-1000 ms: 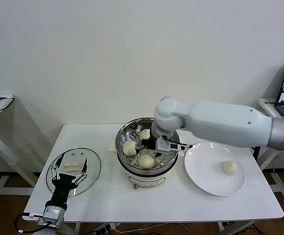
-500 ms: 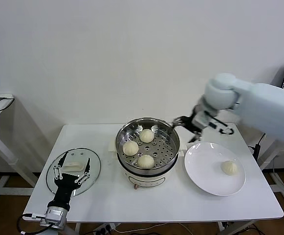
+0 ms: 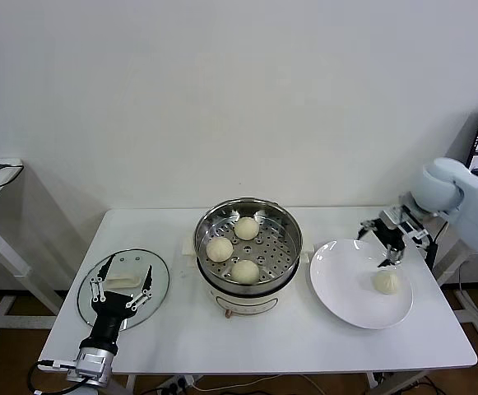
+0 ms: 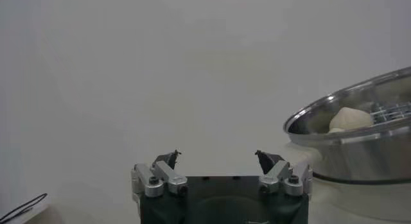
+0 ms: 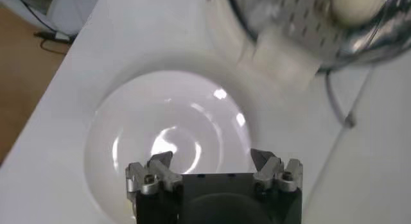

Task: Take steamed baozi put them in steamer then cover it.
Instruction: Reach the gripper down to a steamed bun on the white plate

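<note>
Right gripper (image 3: 384,233) moved off steamer (image 3: 248,247), open above plate's baozi (image 3: 386,281)

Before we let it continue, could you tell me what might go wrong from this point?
The last baozi lies alone on the smooth white plate; the open right gripper above it could nudge it aside rather than grasp it.

Three baozi already fill much of the steamer tray, so the fourth may press against one.

The cover lies partly under the open left gripper; its glass could slip.
</note>
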`<state>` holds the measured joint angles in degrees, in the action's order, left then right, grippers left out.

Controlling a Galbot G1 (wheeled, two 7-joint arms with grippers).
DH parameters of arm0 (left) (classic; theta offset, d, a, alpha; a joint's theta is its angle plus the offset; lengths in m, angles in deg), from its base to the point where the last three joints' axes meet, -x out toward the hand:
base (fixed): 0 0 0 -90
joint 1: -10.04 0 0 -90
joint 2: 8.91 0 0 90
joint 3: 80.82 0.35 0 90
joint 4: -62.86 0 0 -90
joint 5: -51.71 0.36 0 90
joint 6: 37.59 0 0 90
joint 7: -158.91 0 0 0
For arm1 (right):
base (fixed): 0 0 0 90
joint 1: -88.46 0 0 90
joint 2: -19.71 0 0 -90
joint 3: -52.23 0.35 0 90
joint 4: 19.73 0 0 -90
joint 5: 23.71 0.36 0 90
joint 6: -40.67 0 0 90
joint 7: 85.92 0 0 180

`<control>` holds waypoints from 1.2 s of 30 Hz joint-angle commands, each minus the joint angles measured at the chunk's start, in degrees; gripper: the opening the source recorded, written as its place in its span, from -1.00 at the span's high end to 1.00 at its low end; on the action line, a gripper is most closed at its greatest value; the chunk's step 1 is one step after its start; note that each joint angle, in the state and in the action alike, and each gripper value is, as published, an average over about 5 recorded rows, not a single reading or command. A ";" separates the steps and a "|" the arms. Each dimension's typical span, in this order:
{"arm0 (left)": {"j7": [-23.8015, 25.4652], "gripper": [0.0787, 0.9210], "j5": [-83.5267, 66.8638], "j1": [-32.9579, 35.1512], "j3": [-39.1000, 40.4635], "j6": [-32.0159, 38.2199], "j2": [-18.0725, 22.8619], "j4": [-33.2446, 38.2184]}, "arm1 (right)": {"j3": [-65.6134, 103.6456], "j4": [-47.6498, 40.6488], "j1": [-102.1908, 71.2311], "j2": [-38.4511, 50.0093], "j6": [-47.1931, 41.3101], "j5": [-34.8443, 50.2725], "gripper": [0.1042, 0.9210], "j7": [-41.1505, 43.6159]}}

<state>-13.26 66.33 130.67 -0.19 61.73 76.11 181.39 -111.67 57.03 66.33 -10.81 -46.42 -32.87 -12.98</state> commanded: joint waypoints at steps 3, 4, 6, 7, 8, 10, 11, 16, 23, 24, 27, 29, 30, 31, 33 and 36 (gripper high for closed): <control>-0.14 -0.77 0.28 -0.07 0.41 0.07 0.10 -0.09 | 18.25 -10.40 -19.15 -0.97 -3.28 -8.63 -0.76 -2.26; -0.16 -0.77 0.31 -0.07 0.47 0.05 0.10 -0.03 | 18.67 -10.63 -19.70 -1.32 -3.41 -8.80 -0.76 -2.51; -0.22 -0.77 0.36 -0.05 0.57 0.03 0.10 0.08 | 19.56 -11.16 -20.58 -1.96 -3.64 -9.10 -0.76 -2.85; -0.26 -0.77 0.41 -0.05 0.61 0.02 0.11 0.11 | 19.95 -11.43 -21.01 -2.17 -3.73 -9.21 -0.76 -2.96; -0.32 -0.77 0.46 -0.04 0.64 0.00 0.12 0.13 | 20.29 -11.67 -21.42 -2.34 -3.81 -9.33 -0.76 -3.08; -0.40 -0.77 0.62 -0.04 0.69 -0.05 0.15 0.11 | 20.88 -11.97 -22.22 -2.53 -3.87 -9.61 -0.76 -3.27; -0.44 -0.77 0.69 -0.04 0.73 -0.08 0.15 0.09 | 21.14 -12.10 -22.59 -2.62 -3.88 -9.81 -0.76 -3.45; -0.48 -0.77 0.93 0.01 1.01 -0.12 0.16 0.15 | 22.79 -13.17 -23.92 -3.67 -3.80 -10.24 -0.76 -4.97; -0.48 -0.77 0.99 0.28 0.97 -0.02 0.14 0.32 | 23.93 -15.05 -24.57 -5.49 -3.46 -10.90 -0.76 -6.78; -0.48 -0.77 1.00 0.29 0.95 0.00 0.14 0.29 | 24.00 -15.37 -24.54 -5.77 -3.38 -11.04 -0.76 -7.00; -0.46 -0.77 0.99 0.28 0.96 0.05 0.16 0.20 | 24.07 -16.27 -24.39 -6.55 -3.27 -11.44 -0.76 -7.18; -0.43 -0.77 0.99 0.25 0.98 0.07 0.19 0.12 | 24.07 -16.74 -24.32 -6.95 -3.18 -11.68 -0.76 -7.18; -0.43 -0.77 0.99 0.22 0.98 0.08 0.19 0.09 | 24.04 -16.91 -24.31 -7.06 -3.15 -11.74 -0.76 -7.14; -0.42 -0.77 0.98 0.18 0.98 0.08 0.19 0.06 | 24.02 -17.06 -24.31 -7.16 -3.11 -11.83 -0.76 -7.10; -0.41 -0.77 0.97 0.09 0.96 0.03 0.18 0.00 | 23.99 -17.28 -24.32 -7.27 -3.02 -12.00 -0.76 -7.02; -0.42 -0.77 0.95 -0.07 0.99 -0.09 0.13 -0.07 | 24.06 -17.58 -24.34 -7.38 -2.86 -12.33 -0.76 -6.97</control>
<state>-13.72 67.27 130.73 0.75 61.75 76.30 181.48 -88.76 41.11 42.99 -17.28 -49.47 -44.15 -19.31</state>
